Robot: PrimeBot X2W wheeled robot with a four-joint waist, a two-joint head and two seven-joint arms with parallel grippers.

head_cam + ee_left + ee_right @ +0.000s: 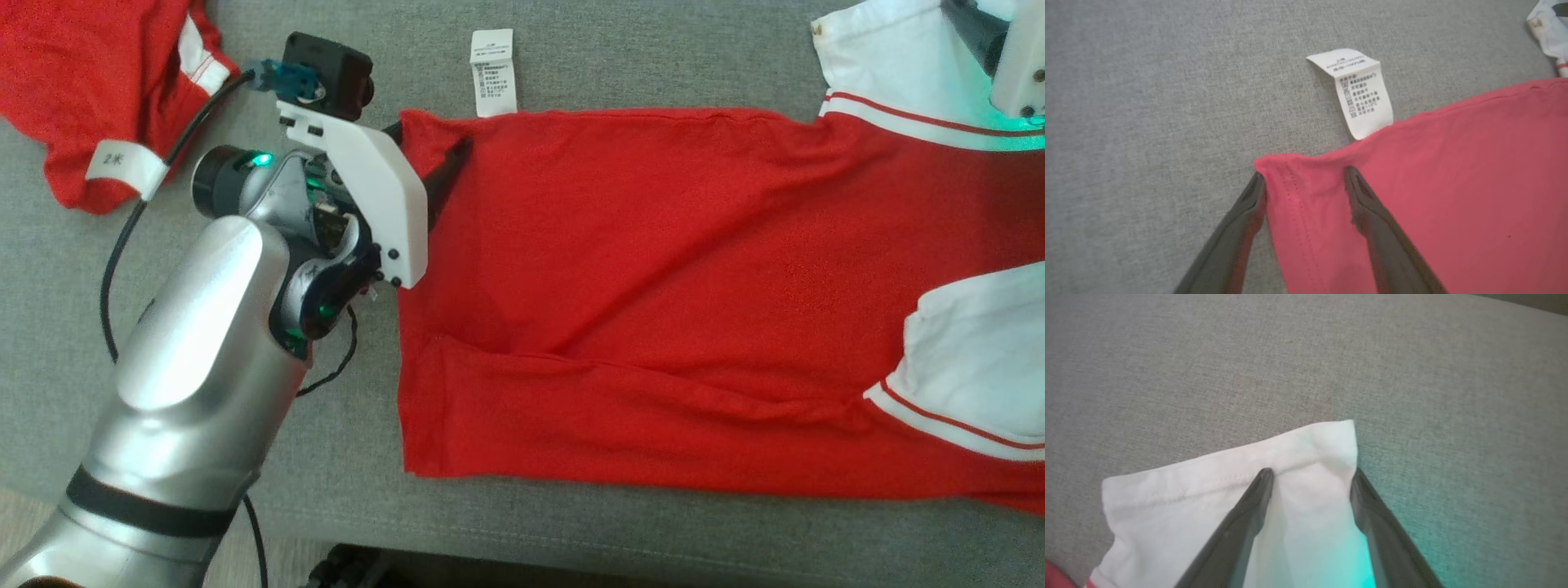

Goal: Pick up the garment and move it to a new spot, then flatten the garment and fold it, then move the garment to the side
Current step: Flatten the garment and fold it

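Observation:
A red garment (653, 286) with white sleeves lies spread across the grey cushion (343, 457). Its white care label (494, 73) sticks out from the far edge. My left gripper (1303, 173) is open at the garment's far-left hem corner (1290, 175): one finger lies on the red cloth, the other just off its edge. In the head view that gripper (424, 155) sits at the same corner. My right gripper (1310, 471) is open over the corner of a white sleeve (1306, 445), with one finger on the cloth and one at its edge. The right wrist housing (1016, 65) hangs over that sleeve.
Another red garment (73, 98) with a white tag lies at the far left corner. A black cable (122, 245) runs along my left arm. The cushion's front edge (571, 543) runs along the bottom, with floor beyond it.

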